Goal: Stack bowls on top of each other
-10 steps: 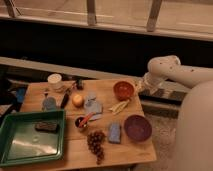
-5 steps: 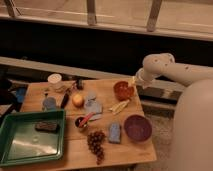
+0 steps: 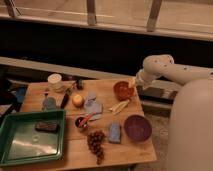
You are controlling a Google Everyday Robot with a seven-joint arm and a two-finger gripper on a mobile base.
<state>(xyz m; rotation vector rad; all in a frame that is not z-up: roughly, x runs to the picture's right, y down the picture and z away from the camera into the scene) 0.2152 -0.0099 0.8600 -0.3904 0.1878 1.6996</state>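
Note:
The glossy orange-brown bowl (image 3: 121,90) sits on the wooden table (image 3: 70,150) near its far right edge. The wider dark purple-maroon bowl (image 3: 137,128) rests at the table's front right, apart from the orange one. My gripper (image 3: 132,85) hangs at the end of the white arm (image 3: 157,67), right at the orange bowl's right rim. The small dark cup with a red utensil (image 3: 81,121) stands near the middle of the table.
A green tray (image 3: 15,145) holding a dark block fills the front left. Grapes (image 3: 96,142), a blue sponge (image 3: 114,132), a banana (image 3: 120,105), an orange fruit (image 3: 77,100), a white cup (image 3: 54,80) and other small items are spread over the table.
The arm has shifted slightly, keeping my gripper close to the orange bowl's rim. The bowls have not moved.

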